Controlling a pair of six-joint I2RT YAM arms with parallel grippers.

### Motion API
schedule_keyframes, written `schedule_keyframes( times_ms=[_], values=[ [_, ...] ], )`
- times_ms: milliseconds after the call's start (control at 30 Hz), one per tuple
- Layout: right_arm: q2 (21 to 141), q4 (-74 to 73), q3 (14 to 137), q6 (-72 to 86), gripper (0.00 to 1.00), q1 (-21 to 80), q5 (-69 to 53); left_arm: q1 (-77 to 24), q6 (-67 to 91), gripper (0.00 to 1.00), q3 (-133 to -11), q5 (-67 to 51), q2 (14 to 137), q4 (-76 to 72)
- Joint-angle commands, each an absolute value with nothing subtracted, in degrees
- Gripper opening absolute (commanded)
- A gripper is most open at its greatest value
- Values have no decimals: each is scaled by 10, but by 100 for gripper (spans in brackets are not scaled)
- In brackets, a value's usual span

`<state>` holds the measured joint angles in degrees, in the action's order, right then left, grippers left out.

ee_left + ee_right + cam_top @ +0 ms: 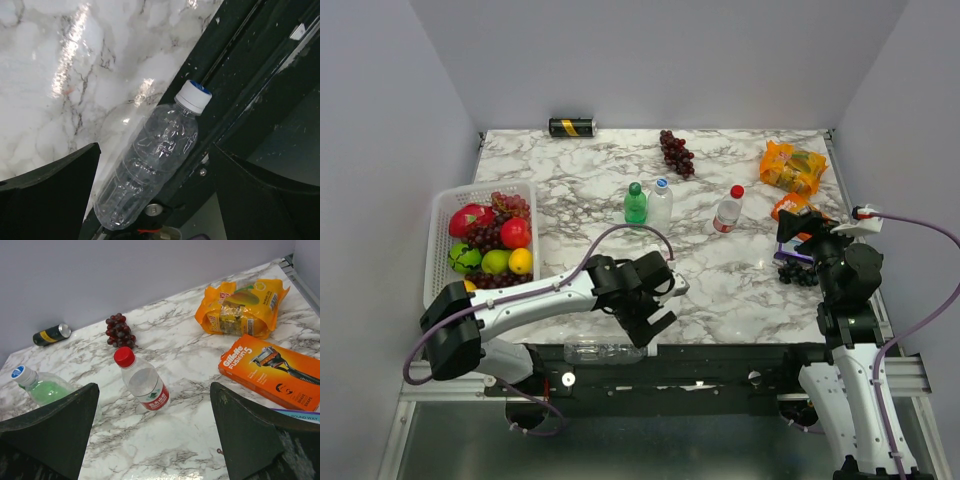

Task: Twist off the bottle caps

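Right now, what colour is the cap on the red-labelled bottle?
Red. The cap on the red-labelled bottle shows best in the right wrist view.

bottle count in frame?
4. Green bottle and clear bottle standing together at centre, red-cap bottle right of them, long bottle lying at the near edge of the table. None seem hidden.

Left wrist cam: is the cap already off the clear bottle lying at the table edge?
No, the white cap sits fully on the neck of the clear bottle.
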<state>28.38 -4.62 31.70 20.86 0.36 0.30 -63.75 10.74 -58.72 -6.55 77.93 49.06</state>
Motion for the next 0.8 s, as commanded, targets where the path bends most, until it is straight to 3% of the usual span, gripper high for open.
schedule_keyframes(
  times_ms=[0,633,733,767],
  values=[
    [284,-53,315,200,100,3,-4,-661,110,99,-599,-97,819,547],
    [288,-51,317,195,100,3,-4,-713,105,99,-620,-15,973,548],
    [289,-52,316,195,100,2,-4,-722,95,88,-618,43,975,541],
    [288,-51,316,194,100,2,-4,-727,94,78,-619,60,972,542]
  ],
)
